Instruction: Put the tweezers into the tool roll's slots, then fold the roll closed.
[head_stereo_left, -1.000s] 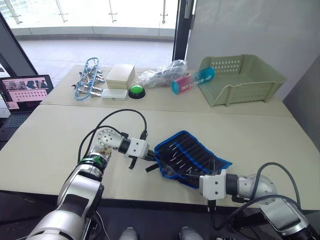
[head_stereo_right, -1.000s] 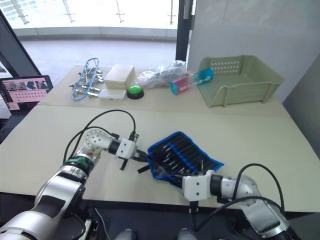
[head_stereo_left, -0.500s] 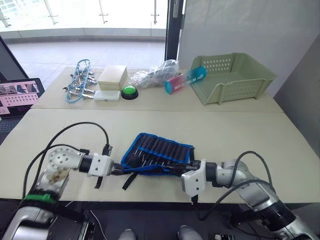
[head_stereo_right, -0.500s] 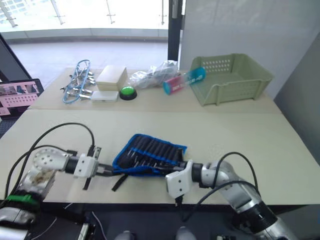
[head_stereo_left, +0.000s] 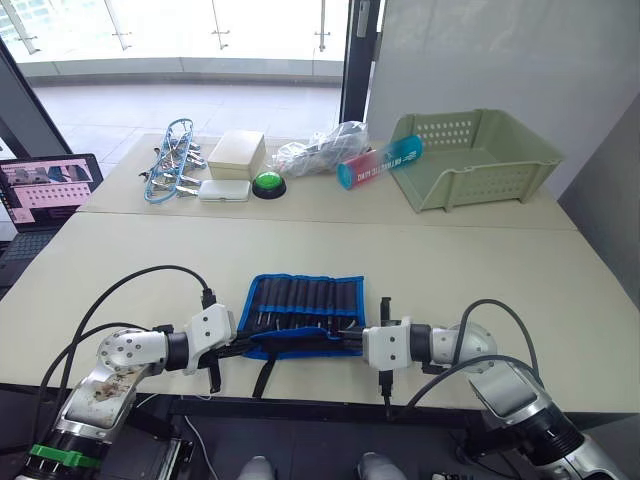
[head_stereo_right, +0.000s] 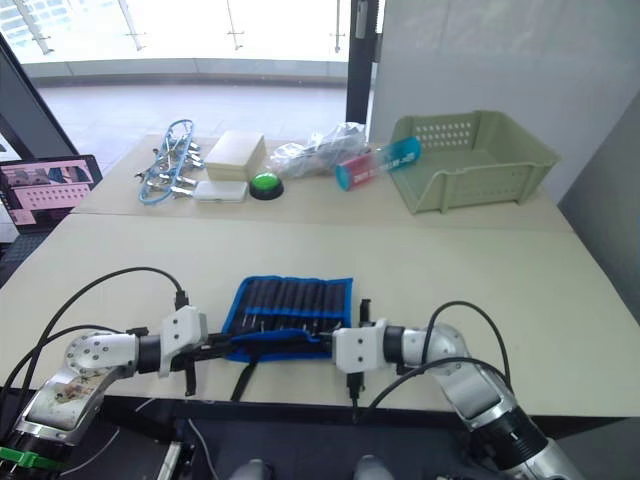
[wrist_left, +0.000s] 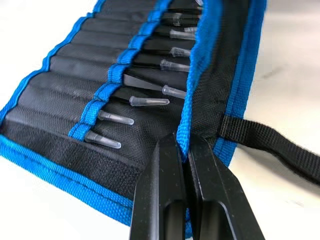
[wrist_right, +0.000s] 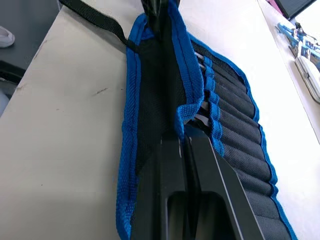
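Near front table edge, centre: tool roll (head_stereo_left: 303, 305), black fabric with bright blue edging, laid open and flat, long side parallel to the edge.
Slots (wrist_left: 75, 100): row of narrow black pockets across the inner face, crossed by a blue band.
Tweezers (wrist_left: 150, 101): seated in the slots, clear-capped tips pointing out toward the near flap; exact count hard to tell.
Near flap (wrist_left: 210, 75): long blue-edged strip lifted off the table at both ends, partly folded up over the tips.
Strap (head_stereo_left: 263, 368): black, trailing from the roll's near edge and reaching toward the table front.
Left gripper (head_stereo_left: 236, 345): at the roll's near left corner, both black fingers clenched on the flap's blue hem, as seen in the left wrist view.
Right gripper (head_stereo_left: 352, 339): at the roll's near right corner, fingers pinched tight on the same flap's edge.
Table (head_stereo_left: 480, 280): pale, two tops butted together.
Far table, right: green plastic basket (head_stereo_left: 478, 158), with a teal-and-pink tube (head_stereo_left: 380, 161) leaning on its left wall.
Far table, middle: crumpled clear bag (head_stereo_left: 322, 147), green button (head_stereo_left: 269, 183), cream box (head_stereo_left: 238, 152), flat white case (head_stereo_left: 224, 190).
Far table, left: blue-and-silver clamps bundle (head_stereo_left: 170, 170).
Left margin: laptop (head_stereo_left: 45, 186), screen lit.
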